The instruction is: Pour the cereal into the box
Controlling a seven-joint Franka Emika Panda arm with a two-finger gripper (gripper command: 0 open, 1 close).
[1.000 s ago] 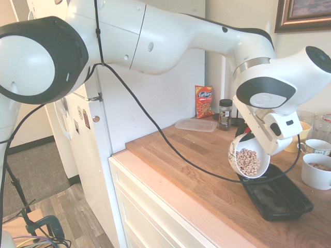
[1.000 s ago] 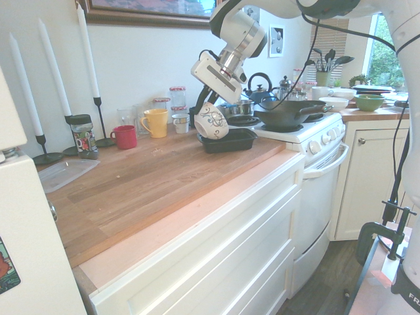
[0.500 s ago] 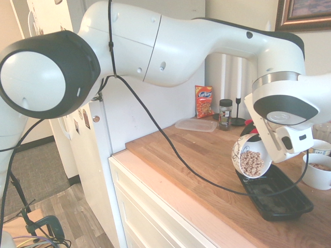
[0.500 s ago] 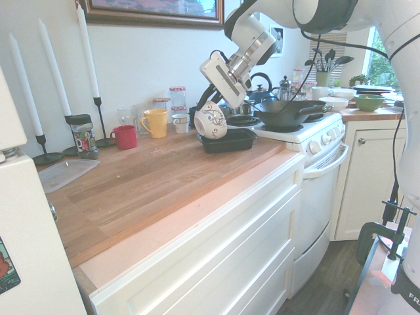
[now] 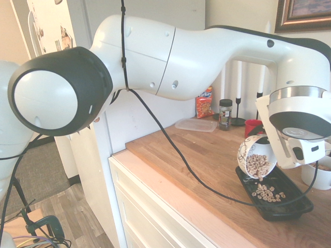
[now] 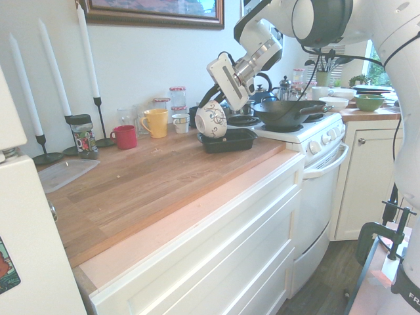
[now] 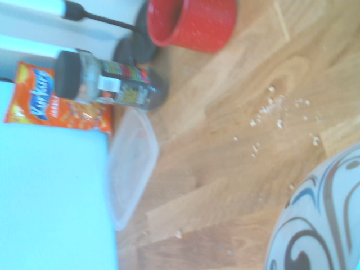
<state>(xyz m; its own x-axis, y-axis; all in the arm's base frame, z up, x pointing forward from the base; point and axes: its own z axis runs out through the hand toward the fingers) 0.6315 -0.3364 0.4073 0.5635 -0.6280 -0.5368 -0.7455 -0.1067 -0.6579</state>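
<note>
Kitchen counters of warm wood fill the first exterior view, with white drawers below and pale walls behind. Over the far end of the wood, the gripper is clamped shut on the rim of a white bowl with dark swirls, tipped so far that its mouth faces the camera and slightly down. Cereal sits piled in the lower part of the bowl, a few rings are dropping off its lip, and a scatter of rings already lies inside the black box, which rests on the counter directly beneath the bowl. Further back stand an orange snack bag, a dark-lidded jar and a clear flat lid; a second white bowl sits just beside the box. From the second exterior view, the same bowl shows its patterned back, hanging tilted just above the near end of the box, with the gripper closed on its upper edge. That box lies at the counter's end, next to the white stove. Behind it along the wall are a yellow mug, a red mug, and tall white candles in black holders. Seen from the wrist view, the swirled side of the bowl fills one corner, blurred. Beyond it lie bare wood with pale crumbs, the red mug, the jar, the snack bag and the clear lid.
</note>
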